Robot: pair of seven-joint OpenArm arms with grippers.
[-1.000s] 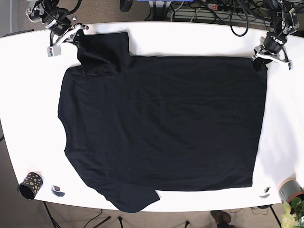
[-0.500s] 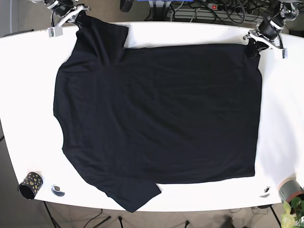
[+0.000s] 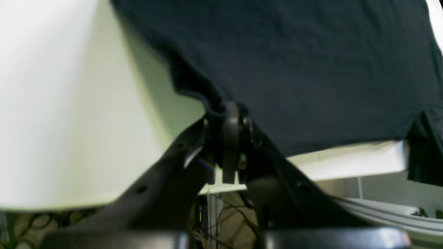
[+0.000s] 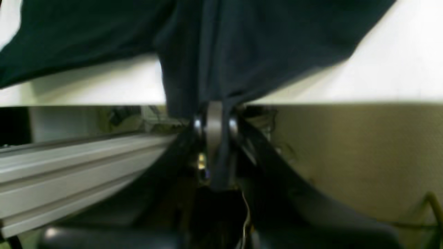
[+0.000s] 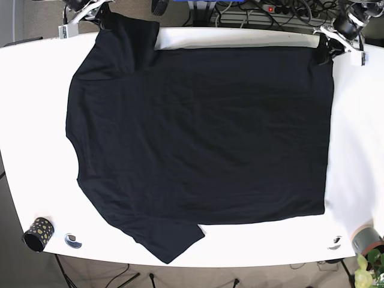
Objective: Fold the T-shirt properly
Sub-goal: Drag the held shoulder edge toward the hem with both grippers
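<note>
A black T-shirt [image 5: 198, 132] lies spread flat on the white table [image 5: 24, 120], collar to the left, hem to the right. My left gripper [image 5: 327, 45] is shut on the shirt's far right hem corner at the table's back edge; the left wrist view shows the jaws pinching the cloth edge [image 3: 214, 103]. My right gripper [image 5: 102, 13] is shut on the far sleeve at the back left; in the right wrist view the cloth [image 4: 214, 69] hangs bunched from the shut jaws, beyond the table's edge.
A black cup with gold dots [image 5: 38, 234] and a small round object [image 5: 72, 240] stand at the front left. A small item [image 5: 336, 242] and a plant pot [image 5: 367, 240] are at the front right. Cables and a power strip [image 5: 264, 9] lie behind the table.
Both grippers have pulled the shirt's far edge toward the table's back edge. The folded-over far sleeve has opened out and the shirt lies flatter and further back.
</note>
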